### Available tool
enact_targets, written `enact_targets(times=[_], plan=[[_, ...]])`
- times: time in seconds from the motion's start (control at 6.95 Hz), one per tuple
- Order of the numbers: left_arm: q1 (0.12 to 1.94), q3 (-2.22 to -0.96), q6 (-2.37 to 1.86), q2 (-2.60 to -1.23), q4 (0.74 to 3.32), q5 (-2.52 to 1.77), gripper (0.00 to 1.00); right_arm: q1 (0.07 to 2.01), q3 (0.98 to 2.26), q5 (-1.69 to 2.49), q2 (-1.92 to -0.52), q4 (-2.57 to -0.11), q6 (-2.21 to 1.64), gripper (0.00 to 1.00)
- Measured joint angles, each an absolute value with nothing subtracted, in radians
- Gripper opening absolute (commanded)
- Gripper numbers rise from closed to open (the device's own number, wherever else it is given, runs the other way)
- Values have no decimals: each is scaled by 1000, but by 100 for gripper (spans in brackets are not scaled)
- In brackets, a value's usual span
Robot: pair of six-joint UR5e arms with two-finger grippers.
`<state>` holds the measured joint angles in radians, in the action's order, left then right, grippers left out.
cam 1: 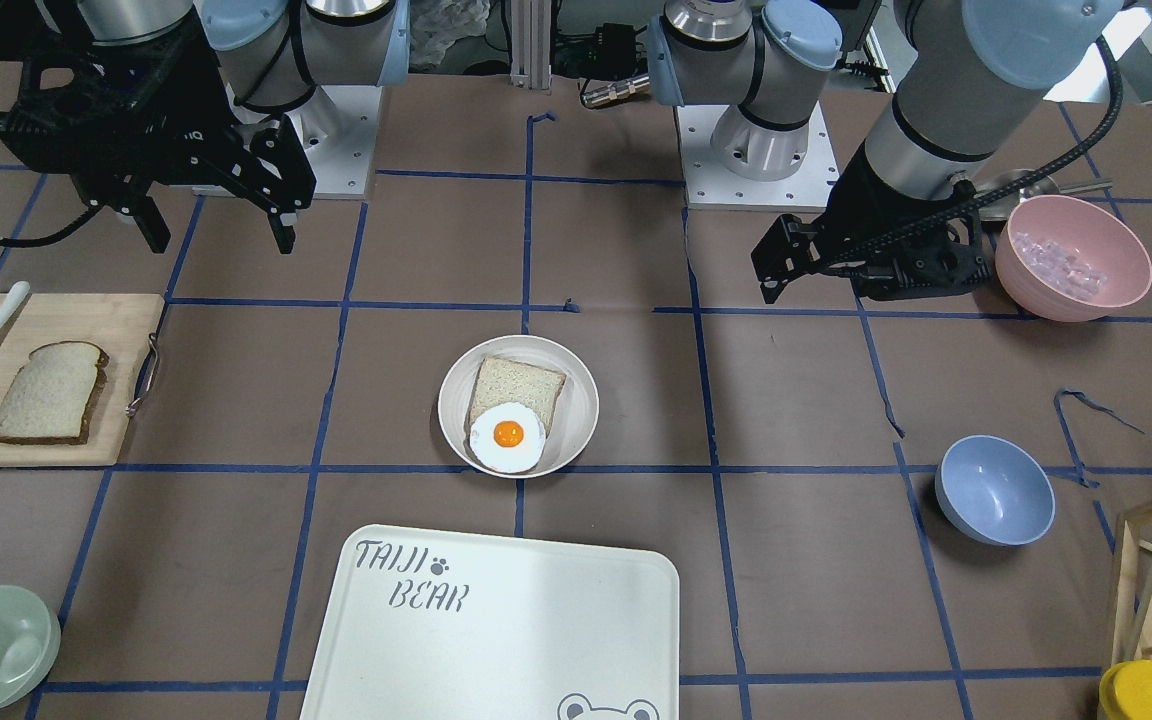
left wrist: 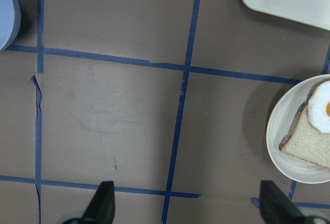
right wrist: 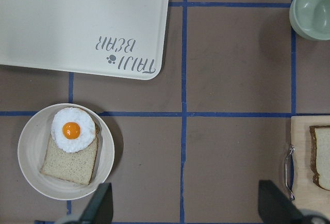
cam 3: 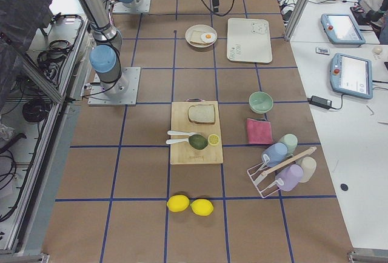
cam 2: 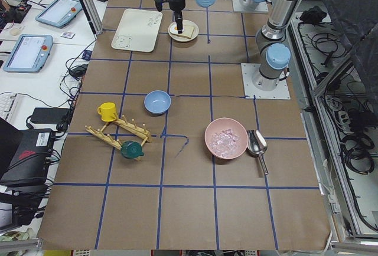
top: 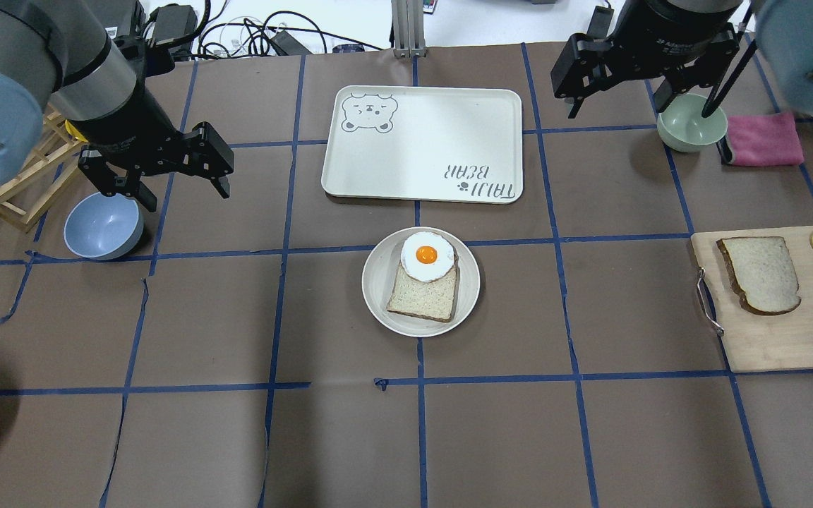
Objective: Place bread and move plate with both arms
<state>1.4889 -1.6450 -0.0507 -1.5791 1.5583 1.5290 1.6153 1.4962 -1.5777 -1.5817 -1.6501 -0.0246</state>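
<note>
Overhead exterior: bread on board at right; plate mid desk, holding egg toast. Spread, empty, aloft: left fingers, right fingers. Risks: bread landing off-centre, overhanging rim; uneven two-arm lift tipping plate

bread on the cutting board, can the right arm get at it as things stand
Probably yes. The bread lies flat and uncovered on the cutting board; the right gripper hangs open and empty on that side, with nothing between them.
</note>
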Motion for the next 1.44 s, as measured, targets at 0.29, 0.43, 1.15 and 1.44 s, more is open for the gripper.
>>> enact_targets(times=[0.29,0.43,1.15,1.44], plan=[[1486,-1644,-14,-1574,1581,1539,100,1615,1495,-1578,-1582,-1650,-25,100],[1486,-1644,-1,-1578,1585,1549,100,1615,1495,-1579,-1582,-1649,-25,100],[1479,-1630,10,-1569,1577,1586,100,1615,1499,-1572,-1581,-1649,-26,100],[1470,-1624,17,-1572,1580,1586,100,1615,1499,-1573,-1580,-1644,-26,100]])
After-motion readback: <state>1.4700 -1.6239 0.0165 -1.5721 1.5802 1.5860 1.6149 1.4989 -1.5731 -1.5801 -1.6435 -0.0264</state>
